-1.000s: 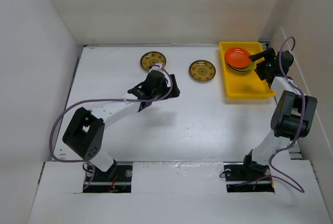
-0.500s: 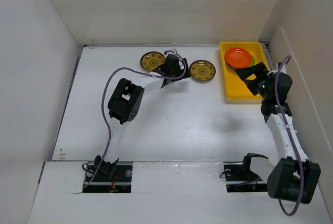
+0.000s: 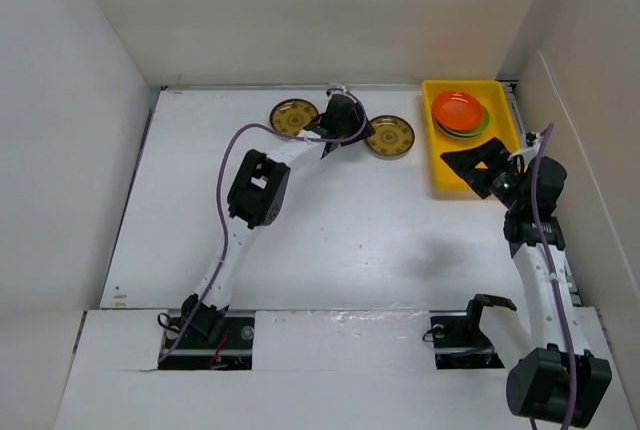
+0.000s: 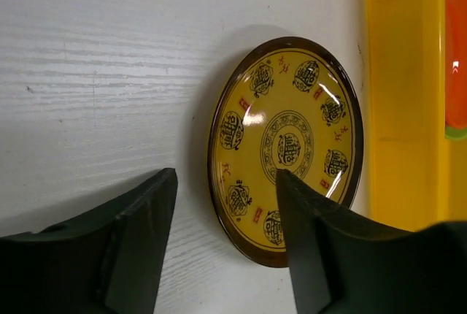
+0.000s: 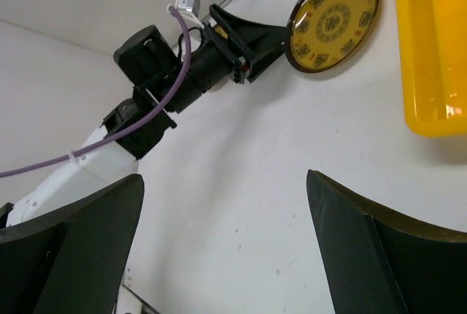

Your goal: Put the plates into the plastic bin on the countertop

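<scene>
Plates [image 3: 456,109] in bin [image 3: 445,176]: btm mostly hidden

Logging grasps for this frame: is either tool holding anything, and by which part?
Nothing is held. The left tool is open at the rim of a brown-gold plate, not gripping it; the right tool is open and empty.

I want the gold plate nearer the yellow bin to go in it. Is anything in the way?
Nothing visible. Only bare countertop lies between the gold plate and the plastic bin. The left gripper is open, facing that plate.
</scene>
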Controlling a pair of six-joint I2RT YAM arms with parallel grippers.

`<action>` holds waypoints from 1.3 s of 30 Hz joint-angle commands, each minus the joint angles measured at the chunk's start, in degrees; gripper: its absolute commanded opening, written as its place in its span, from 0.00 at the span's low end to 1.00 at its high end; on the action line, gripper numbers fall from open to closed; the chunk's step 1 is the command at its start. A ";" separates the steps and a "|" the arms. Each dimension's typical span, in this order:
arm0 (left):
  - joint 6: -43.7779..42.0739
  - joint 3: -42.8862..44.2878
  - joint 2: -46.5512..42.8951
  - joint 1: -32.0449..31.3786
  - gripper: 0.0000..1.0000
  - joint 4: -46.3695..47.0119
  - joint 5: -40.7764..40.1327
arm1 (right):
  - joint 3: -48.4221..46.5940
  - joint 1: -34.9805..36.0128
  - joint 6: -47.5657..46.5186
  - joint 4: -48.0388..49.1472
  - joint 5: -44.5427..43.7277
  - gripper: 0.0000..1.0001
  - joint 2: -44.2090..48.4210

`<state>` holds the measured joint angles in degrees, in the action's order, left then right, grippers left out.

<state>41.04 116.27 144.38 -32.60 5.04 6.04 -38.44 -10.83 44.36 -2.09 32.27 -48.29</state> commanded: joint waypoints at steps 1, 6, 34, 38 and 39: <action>1.41 2.55 2.14 -0.01 0.49 -6.70 1.43 | -0.15 0.02 -0.59 -0.37 4.11 0.98 0.92; 2.46 6.77 4.86 0.52 0.29 -8.29 3.53 | -0.15 0.02 -0.59 -0.37 6.13 0.96 -0.30; 0.89 -49.99 -45.40 -1.85 0.00 11.21 8.89 | -2.70 8.19 -10.70 17.37 5.43 0.91 -27.71; 0.89 -51.49 -46.55 -1.85 0.00 12.72 12.06 | -2.70 10.65 -8.33 22.90 7.89 0.81 -32.73; 0.37 -51.49 -46.55 -1.85 0.00 12.72 12.06 | -2.70 10.65 -7.71 24.22 7.89 0.77 -33.26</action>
<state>42.48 65.39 100.97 -34.59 13.98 15.33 -38.92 -1.74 35.29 12.75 38.33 -80.29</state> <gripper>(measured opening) 0.021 0.789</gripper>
